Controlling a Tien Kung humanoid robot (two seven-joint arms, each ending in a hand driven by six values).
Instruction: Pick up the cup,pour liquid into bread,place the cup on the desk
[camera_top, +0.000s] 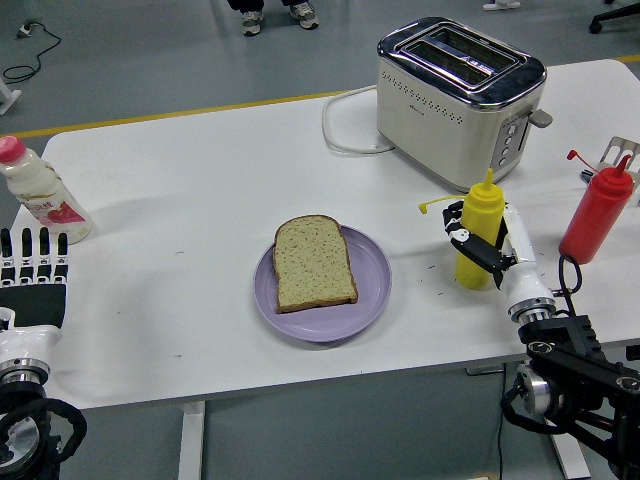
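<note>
1. My right hand (478, 247) is closed around the yellow squeeze bottle (478, 231), fingers wrapped round its middle. The bottle stands upright near the table's front right, and I cannot tell whether its base touches the white table (200, 180).
2. The bottle's small yellow cap dangles on its tether to the left of the nozzle.
3. The slice of bread (314, 262) lies flat on a purple plate (370, 280), left of my right hand, with a bare strip of table between them.
4. Behind the bottle sits the toaster (460, 95), near it; its white cord (345, 125) loops off to the left.
5. The red squeeze bottle (597, 213) stands to the right, close to the table's right edge, apart from my hand.
6. My left hand (35, 275) rests flat at the table's near left edge, fingers straight and slightly apart, holding nothing.
7. A milk bottle (40, 190) with a pink cap stands just beyond it; its pink label is too small to read.
8. The wide middle and left of the table are free.
9. A metal item at the right edge is cut off by the frame, so I cannot make it out.
</note>
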